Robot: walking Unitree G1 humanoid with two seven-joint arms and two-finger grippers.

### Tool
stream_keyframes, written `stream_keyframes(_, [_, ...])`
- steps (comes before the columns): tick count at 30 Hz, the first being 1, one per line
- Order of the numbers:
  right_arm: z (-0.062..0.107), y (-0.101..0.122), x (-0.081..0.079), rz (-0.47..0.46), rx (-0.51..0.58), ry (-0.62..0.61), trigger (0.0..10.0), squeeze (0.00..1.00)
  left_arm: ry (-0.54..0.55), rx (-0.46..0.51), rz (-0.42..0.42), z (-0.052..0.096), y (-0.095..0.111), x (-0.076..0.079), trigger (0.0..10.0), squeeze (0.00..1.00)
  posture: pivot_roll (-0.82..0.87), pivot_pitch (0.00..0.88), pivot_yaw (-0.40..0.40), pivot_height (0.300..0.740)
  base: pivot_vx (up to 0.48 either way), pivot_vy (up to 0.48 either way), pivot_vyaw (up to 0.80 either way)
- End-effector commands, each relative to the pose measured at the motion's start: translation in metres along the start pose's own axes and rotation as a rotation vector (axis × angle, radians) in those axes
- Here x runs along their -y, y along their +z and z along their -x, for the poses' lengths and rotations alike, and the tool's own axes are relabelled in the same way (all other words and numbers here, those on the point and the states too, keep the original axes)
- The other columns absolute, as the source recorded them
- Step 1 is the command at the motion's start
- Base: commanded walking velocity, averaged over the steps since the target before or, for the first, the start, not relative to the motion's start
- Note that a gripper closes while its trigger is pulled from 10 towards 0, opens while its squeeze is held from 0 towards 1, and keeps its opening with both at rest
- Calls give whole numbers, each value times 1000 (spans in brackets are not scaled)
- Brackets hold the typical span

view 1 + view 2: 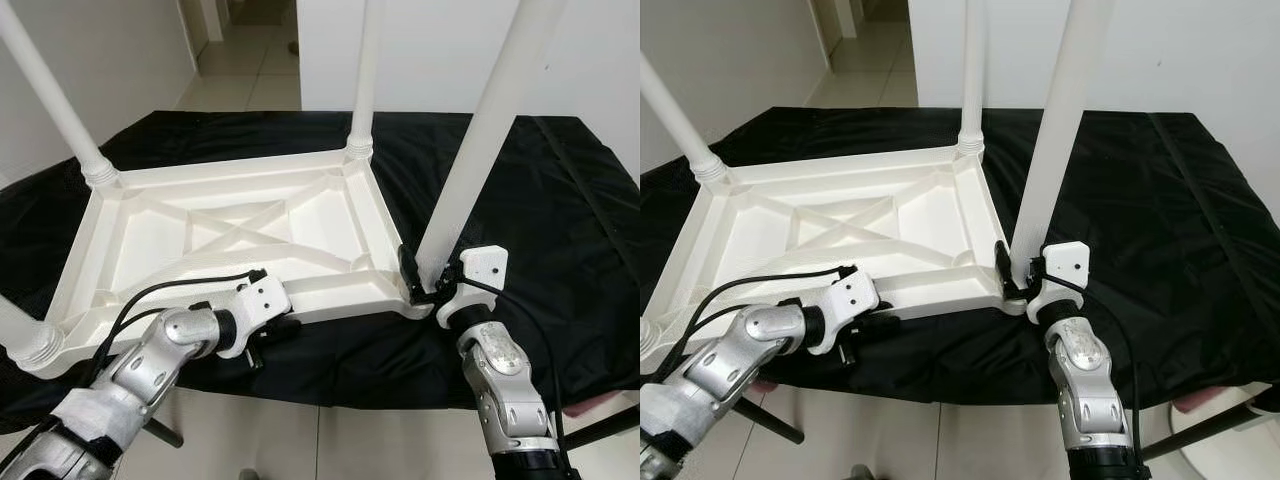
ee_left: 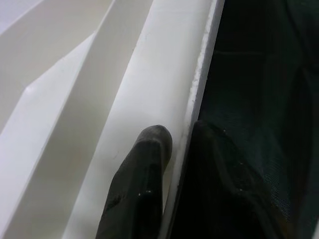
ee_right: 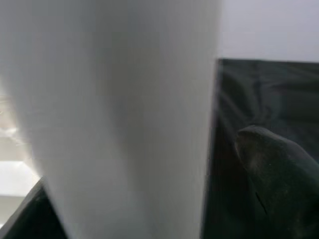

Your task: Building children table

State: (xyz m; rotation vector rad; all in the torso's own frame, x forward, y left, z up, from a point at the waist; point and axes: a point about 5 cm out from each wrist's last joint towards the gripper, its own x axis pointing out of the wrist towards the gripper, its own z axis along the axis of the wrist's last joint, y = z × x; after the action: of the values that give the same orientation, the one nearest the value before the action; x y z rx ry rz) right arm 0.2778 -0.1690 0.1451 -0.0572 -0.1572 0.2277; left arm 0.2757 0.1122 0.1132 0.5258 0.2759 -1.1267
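A white plastic children's table [image 1: 230,235] lies upside down on a black cloth, its legs pointing up. My left gripper [image 1: 278,326] is shut on the table's near rim [image 2: 164,99]; one finger [image 2: 139,184] presses the white inside face and the other sits under the edge. At the near right corner, my right gripper [image 1: 428,280] is open around the base of the near right leg [image 1: 480,130], with one finger [image 3: 279,174] on each side of the leg [image 3: 124,99]. Other legs stand at the far left [image 1: 55,100], far right [image 1: 365,70] and near left [image 1: 25,335].
The black cloth [image 1: 560,200] covers a work surface that reaches past the table to the right and back. A tiled hallway [image 1: 250,60] opens beyond it between white walls. Black frame bars [image 1: 600,430] stick out below the near edge.
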Motion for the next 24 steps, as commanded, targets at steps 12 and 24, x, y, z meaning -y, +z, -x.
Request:
stream_keyframes(12, [-2,1,1,9,-52,222,10000,765,-58,187,76,-15,42,12,10000,0,-9,26,8,740,0,0,0])
stream_keyframes(24, [2,6,18,39,-84,355,10000,0,219,332,250,-21,68,4,10000,0,2,26,0,740,0,0,0])
